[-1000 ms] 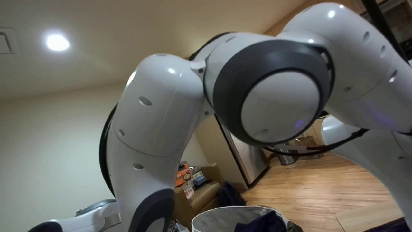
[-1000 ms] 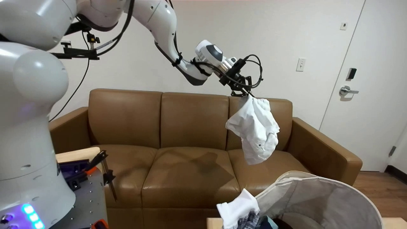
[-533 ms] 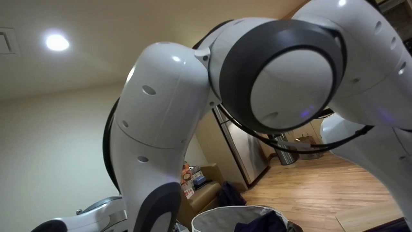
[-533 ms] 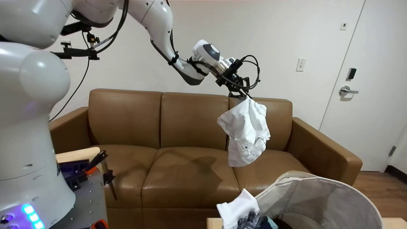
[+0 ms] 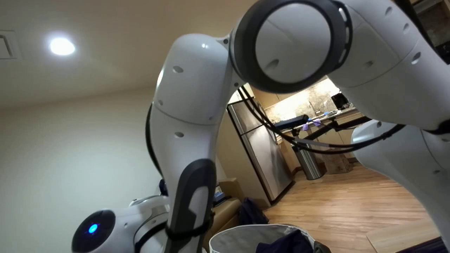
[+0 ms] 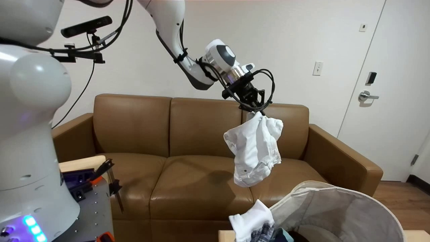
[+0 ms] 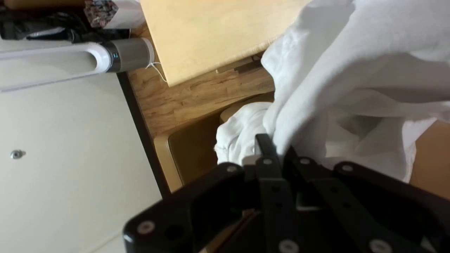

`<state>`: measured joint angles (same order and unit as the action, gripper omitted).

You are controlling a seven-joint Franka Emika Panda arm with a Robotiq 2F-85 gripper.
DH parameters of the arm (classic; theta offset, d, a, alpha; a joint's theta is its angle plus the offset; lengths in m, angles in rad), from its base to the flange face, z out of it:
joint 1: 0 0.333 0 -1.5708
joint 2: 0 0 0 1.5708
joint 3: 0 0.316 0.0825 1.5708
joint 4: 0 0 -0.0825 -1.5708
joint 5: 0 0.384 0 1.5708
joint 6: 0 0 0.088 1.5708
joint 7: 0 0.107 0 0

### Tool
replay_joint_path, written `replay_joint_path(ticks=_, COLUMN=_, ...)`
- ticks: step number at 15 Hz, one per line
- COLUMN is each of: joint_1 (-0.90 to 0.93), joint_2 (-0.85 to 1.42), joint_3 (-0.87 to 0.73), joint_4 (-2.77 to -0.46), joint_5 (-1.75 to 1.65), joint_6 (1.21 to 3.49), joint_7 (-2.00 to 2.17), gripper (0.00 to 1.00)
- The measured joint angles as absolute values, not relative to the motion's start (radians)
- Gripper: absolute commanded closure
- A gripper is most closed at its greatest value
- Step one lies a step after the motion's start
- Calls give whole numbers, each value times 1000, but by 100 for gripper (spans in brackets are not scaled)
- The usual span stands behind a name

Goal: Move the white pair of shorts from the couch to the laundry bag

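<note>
My gripper (image 6: 258, 112) is shut on the white shorts (image 6: 255, 149), which hang in folds in the air in front of the couch (image 6: 201, 179). In the wrist view the fingers (image 7: 277, 146) pinch a fold of the shorts (image 7: 337, 80), which spread up and to the right and cover much of the picture. The laundry bag (image 6: 349, 210) is a wide, pale fabric bin with an open top, to the right of and below the shorts. It also shows at the bottom of an exterior view (image 5: 242, 237), where the gripper and shorts are out of view.
A white cloth (image 6: 250, 218) and plaid and dark clothes lie by the bag's left side; dark cloth (image 5: 286, 244) shows at its rim. A wooden table top (image 7: 218, 35) and a tower fan (image 7: 130, 54) show in the wrist view. A door (image 6: 396, 101) stands right.
In an exterior view my gripper and the held shorts have moved a little left and down. In an exterior view the arm's elbow has risen and the wrist has shifted right.
</note>
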<state>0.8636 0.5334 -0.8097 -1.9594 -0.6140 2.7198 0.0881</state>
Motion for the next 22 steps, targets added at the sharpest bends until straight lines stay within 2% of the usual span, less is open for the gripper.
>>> replay_joint_path(ticks=8, joint_1=1015, joint_2=185, joint_3=-1028, joint_4=-2255, joint_5=-827, joint_6=2706, joint_7=427, gripper=94)
replay_joint_path(ticks=14, joint_1=1012, joint_2=186, joint_3=-1061, joint_4=-2241, joint_5=-828, joint_6=2742, joint_7=492, gripper=94)
replay_joint_path(ticks=17, joint_1=1012, joint_2=146, joint_3=-1167, joint_4=-2202, joint_5=-846, joint_6=2731, joint_7=551, gripper=93)
replay_joint_path(ticks=22, joint_1=1013, joint_2=-19, joint_3=-1327, joint_4=-2120, joint_5=-1016, joint_6=2571, joint_7=713, gripper=93)
